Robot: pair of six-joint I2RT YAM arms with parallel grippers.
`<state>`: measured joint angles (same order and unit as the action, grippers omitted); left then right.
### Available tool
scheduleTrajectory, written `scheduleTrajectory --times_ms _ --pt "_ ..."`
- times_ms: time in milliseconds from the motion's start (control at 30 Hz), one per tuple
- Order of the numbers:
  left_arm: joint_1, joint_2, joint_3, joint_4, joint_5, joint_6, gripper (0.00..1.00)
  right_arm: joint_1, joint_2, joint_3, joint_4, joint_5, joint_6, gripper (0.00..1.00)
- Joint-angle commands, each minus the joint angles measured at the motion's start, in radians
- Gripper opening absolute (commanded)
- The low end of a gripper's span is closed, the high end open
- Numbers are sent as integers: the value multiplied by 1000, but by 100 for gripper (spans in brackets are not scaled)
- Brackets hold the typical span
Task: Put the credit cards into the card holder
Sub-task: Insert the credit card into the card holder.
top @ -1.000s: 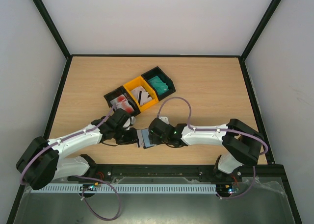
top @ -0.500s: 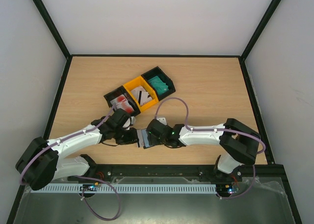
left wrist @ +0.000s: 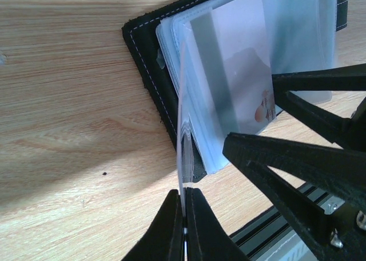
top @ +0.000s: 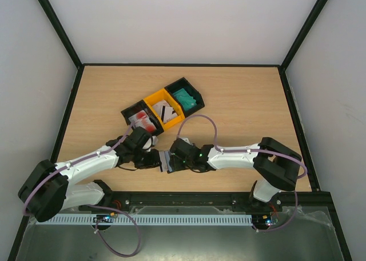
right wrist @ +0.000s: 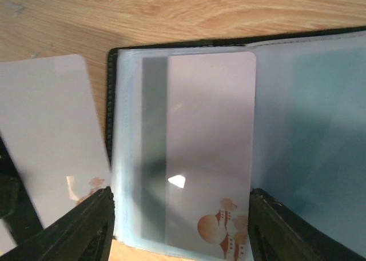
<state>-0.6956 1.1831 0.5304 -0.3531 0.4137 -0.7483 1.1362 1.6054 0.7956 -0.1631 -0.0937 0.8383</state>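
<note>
- Right arm has slid left since a second ago, so the right gripper (top: 173,161) now sits closer to the left gripper (top: 157,159). The cable loop above it came along. The left arm has not shifted.
- Card holder (left wrist: 143,67) lies open on the desk (left wrist: 68,129) at the near edge, between the two grippers, with its clear pockets facing up.
- Left gripper: jaws together, clamped on the edge of a loose white card, which stands up beside the holder.
- Right gripper: jaws apart, one finger (left wrist: 297,158) on each side of the open page. I cannot tell whether they touch the plastic.
- A white card (right wrist: 211,129) with a grey stripe along one long side and a small orange picture at one end lies flat in the top pocket, between the right fingers.
- Right wrist view shows a second pale card shape (right wrist: 51,129) to the left of that page. It is a card, not a reflection.
- Three bins stand in a slanted row farther back, well apart from the holder:
  - a black bin (top: 129,112) with red-and-white cards (top: 143,121)
  - a yellow bin (top: 152,99) with striped white cards (top: 166,111)
  - a second black bin (top: 195,91) with teal cards (top: 185,97)
</note>
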Motion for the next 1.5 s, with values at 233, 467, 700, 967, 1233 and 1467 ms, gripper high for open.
scheduleTrajectory --times_ms 233,467,700,967,1233,1467 --pt "-4 -5 -16 -10 -9 1 2 7 -8 4 72 -93 -28 57" --pt "-4 -61 37 -79 -89 9 2 7 -94 5 -46 190 47 62" --pt "-4 -152 77 -71 -95 -4 2 -47 -190 -41 -118 310 37 69" --pt "-8 -149 30 95 -41 -92 2 -82 -117 -66 -155 210 -55 71" --pt "-61 -33 11 245 -85 -155 2 -92 -106 -124 -114 128 -21 49" --pt "-106 59 -44 401 -62 -191 2 -99 -100 -155 -77 114 18 36"
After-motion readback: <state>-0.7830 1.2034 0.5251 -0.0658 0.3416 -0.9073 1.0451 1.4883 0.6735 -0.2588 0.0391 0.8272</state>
